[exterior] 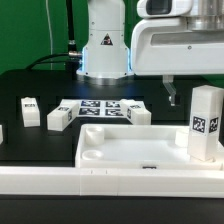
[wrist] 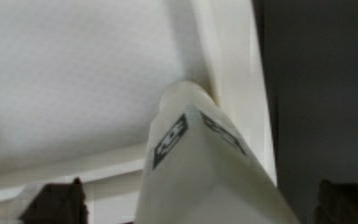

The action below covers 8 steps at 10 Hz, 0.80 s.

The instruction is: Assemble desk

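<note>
The desk slab (exterior: 130, 150) lies flat in the exterior view's lower half. Its long axis runs left to right, and the frame cuts off its right end. One leg (exterior: 206, 122) stands upright there, its foot hidden by the rim. The gripper (wrist: 202, 205) is released, its fingers (wrist: 55, 200) clear of that leg's sides. Loose legs (exterior: 58, 118) lie on the black table (exterior: 30, 85) behind.

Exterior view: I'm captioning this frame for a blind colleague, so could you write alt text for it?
A white desk slab lies on a black table with one square leg standing upright at its corner on the exterior view's right, the gripper hanging just above, beside it. Other legs lie loose behind the slab, beside the marker board.
</note>
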Motion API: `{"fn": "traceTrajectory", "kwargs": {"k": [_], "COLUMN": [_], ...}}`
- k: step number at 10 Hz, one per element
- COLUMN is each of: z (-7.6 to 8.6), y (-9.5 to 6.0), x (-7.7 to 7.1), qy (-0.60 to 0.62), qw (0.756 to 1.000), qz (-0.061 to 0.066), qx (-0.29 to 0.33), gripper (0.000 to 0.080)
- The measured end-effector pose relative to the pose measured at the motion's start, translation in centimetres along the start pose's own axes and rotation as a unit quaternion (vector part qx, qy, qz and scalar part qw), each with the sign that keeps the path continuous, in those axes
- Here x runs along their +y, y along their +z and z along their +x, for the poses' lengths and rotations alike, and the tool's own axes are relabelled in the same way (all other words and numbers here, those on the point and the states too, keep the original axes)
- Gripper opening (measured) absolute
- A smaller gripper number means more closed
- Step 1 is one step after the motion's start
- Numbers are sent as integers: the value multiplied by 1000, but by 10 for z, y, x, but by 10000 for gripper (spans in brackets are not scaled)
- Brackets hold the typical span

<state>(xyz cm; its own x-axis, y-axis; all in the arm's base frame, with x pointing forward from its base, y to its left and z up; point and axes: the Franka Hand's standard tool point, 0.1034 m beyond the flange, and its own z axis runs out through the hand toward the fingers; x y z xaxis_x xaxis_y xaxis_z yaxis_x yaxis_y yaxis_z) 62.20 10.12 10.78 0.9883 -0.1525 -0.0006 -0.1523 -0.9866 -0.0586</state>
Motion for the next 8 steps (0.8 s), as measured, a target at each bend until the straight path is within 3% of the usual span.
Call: {"fn": "traceTrajectory", "kwargs": {"k": [3, 7, 8], "z": [-1, 1, 1], "y": [-1, 1, 1], "x": [-8, -1, -2], "qy": [-163, -305, -309], "qw": [986, 952, 951], "qz": [-29, -29, -29], "qx": [5, 0, 0], "gripper": [649, 649, 557]}}
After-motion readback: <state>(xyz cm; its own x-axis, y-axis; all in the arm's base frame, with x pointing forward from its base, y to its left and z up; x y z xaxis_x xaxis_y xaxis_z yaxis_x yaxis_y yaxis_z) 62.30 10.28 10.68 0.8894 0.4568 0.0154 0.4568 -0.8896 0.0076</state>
